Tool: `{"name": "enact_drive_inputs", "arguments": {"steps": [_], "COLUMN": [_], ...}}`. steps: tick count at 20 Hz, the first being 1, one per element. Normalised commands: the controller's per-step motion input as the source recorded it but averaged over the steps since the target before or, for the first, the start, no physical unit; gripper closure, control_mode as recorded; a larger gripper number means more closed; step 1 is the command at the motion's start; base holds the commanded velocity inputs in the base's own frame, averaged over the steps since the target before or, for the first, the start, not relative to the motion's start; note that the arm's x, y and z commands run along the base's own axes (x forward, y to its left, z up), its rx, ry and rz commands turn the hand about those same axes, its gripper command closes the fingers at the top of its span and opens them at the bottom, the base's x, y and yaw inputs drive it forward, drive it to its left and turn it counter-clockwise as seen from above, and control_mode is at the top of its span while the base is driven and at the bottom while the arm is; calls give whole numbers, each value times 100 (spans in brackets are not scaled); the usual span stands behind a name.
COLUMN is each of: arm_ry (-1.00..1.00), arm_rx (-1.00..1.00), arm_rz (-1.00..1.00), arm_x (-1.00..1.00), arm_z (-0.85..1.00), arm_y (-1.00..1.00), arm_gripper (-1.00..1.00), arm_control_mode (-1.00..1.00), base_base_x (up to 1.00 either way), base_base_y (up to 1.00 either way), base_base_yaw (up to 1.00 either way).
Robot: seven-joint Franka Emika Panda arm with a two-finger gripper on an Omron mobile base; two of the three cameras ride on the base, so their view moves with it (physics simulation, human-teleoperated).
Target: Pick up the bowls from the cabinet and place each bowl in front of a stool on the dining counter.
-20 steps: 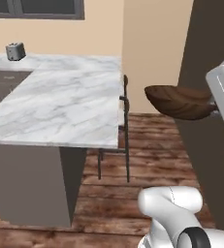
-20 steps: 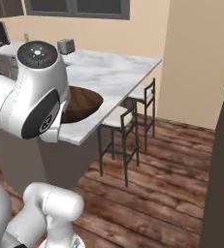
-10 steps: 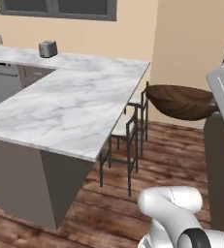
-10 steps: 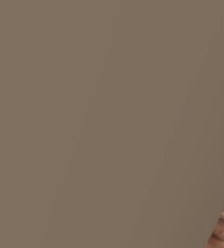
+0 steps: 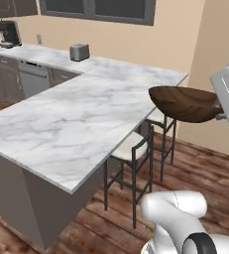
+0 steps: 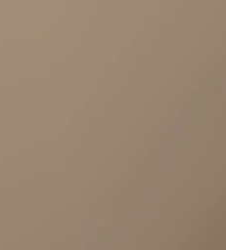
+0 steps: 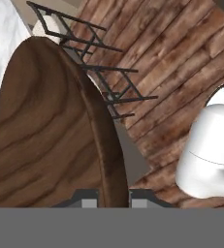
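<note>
A dark brown grained wood bowl (image 5: 184, 103) hangs in the air just off the right edge of the dining counter (image 5: 76, 124), above the far stool (image 5: 163, 119). My gripper (image 5: 219, 111) is shut on the bowl's right rim. In the hand view the bowl (image 7: 45, 135) stands on edge at the left, its rim pinched in the gripper (image 7: 113, 199). Behind it are the black stool frames (image 7: 101, 68) and a corner of the marble counter (image 7: 2, 34). The cabinet is out of view.
A near stool (image 5: 135, 149) stands against the counter's side over the wood floor (image 5: 195, 163). A toaster (image 5: 79, 51) and a coffee machine (image 5: 7, 33) sit on the far counter. A flat taupe-brown surface (image 6: 112, 125) is very close to the right base camera.
The whole picture has shifted as the base moved: the counter and stools now lie further right and nearer. The wood bowl stays in my shut gripper.
</note>
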Motion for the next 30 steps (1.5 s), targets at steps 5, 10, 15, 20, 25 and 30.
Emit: {"name": "enact_drive_inputs", "arguments": {"steps": [5, 10, 15, 20, 25, 30], "arm_ry": [0, 0, 0, 0, 0, 0], "arm_rx": [0, 0, 0, 0, 0, 0], "arm_rz": [0, 0, 0, 0, 0, 0], "arm_x": [0, 0, 0, 0, 0, 0], "arm_z": [0, 0, 0, 0, 0, 0], "arm_y": [0, 0, 0, 0, 0, 0], "arm_gripper": [100, 100, 100, 100, 100, 100], "arm_control_mode": [100, 100, 100, 100, 100, 100], "base_base_x": [55, 17, 9, 30, 42, 76], "base_base_y": [-98, -88, -71, -49, -51, -36], "base_base_yaw": [46, 57, 53, 57, 55, 33]}}
